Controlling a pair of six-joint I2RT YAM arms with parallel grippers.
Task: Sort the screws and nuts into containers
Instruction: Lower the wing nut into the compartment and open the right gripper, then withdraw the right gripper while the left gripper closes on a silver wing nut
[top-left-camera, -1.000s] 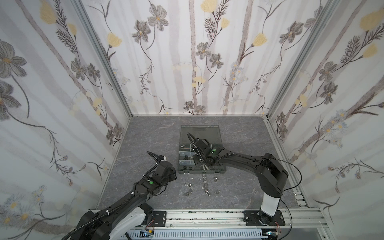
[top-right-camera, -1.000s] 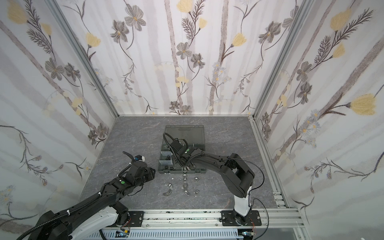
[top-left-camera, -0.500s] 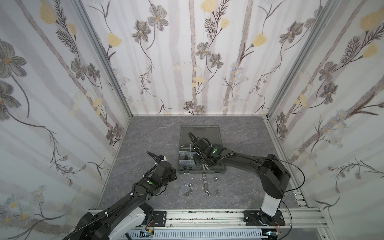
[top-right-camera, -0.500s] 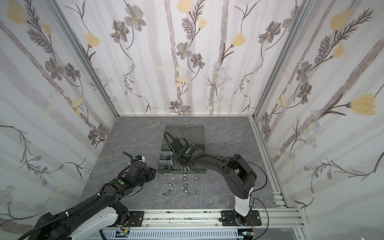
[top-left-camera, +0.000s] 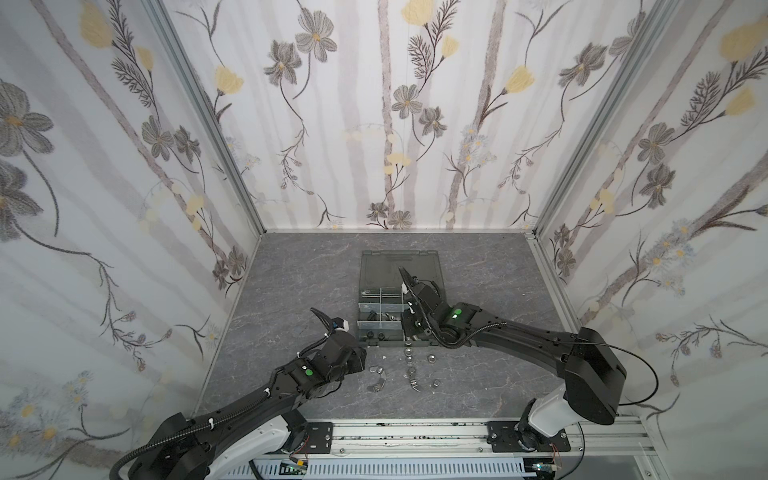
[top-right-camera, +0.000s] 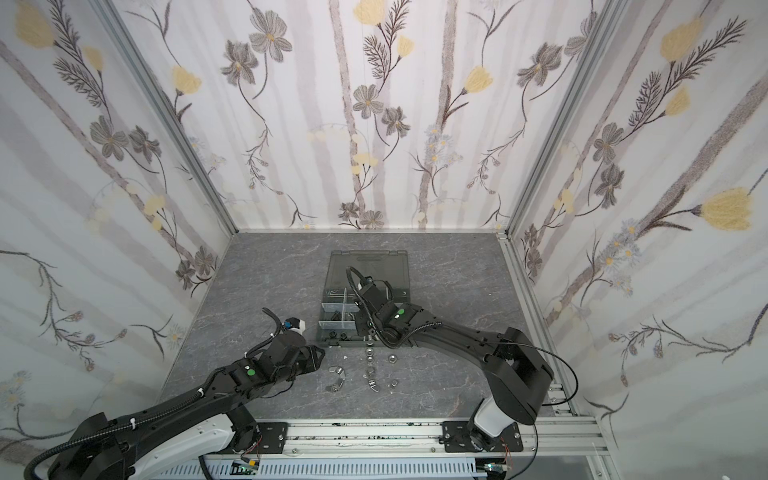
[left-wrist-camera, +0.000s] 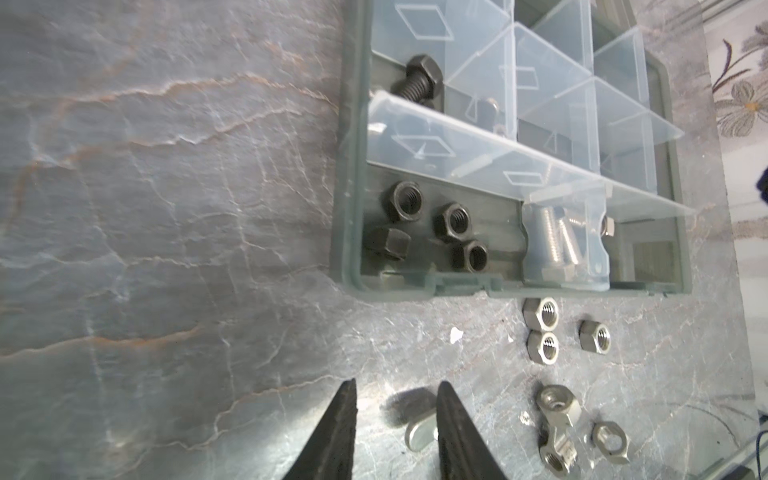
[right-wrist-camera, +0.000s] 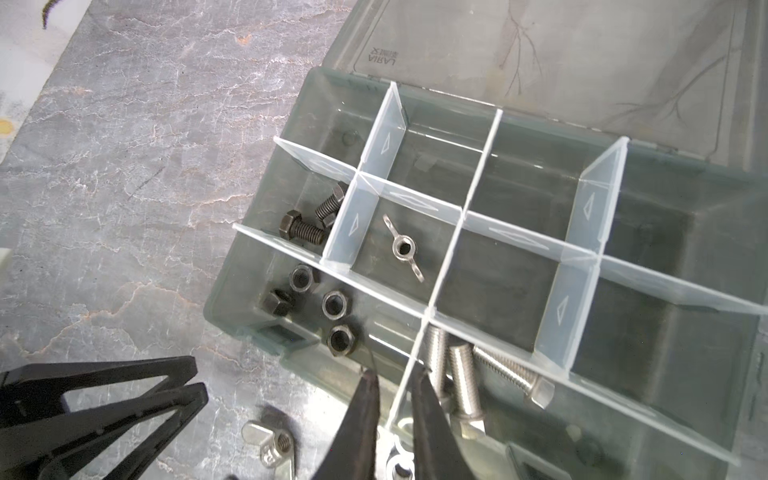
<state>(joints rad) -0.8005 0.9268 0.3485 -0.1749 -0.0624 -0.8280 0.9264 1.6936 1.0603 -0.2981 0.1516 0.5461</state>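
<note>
The right fingers (right-wrist-camera: 368, 415) stand a little apart and empty, one on each side of a pale divider (right-wrist-camera: 419, 340) at the front of the organizer box (right-wrist-camera: 226, 286), just beside the silver screws (right-wrist-camera: 461, 382) in their compartment. The left fingers (left-wrist-camera: 345, 424) are also apart and hold nothing, over the bench (left-wrist-camera: 166, 208) near a wing nut (left-wrist-camera: 417, 436). Silver nuts (left-wrist-camera: 540, 318) lie loose before the box. They look light, hard and slippery, so I would pinch one across two flat sides.

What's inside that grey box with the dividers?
Four black nuts, two black screws, one silver wing nut and several silver screws, each kind separate. The right hand hides part of the silver screws.
</note>
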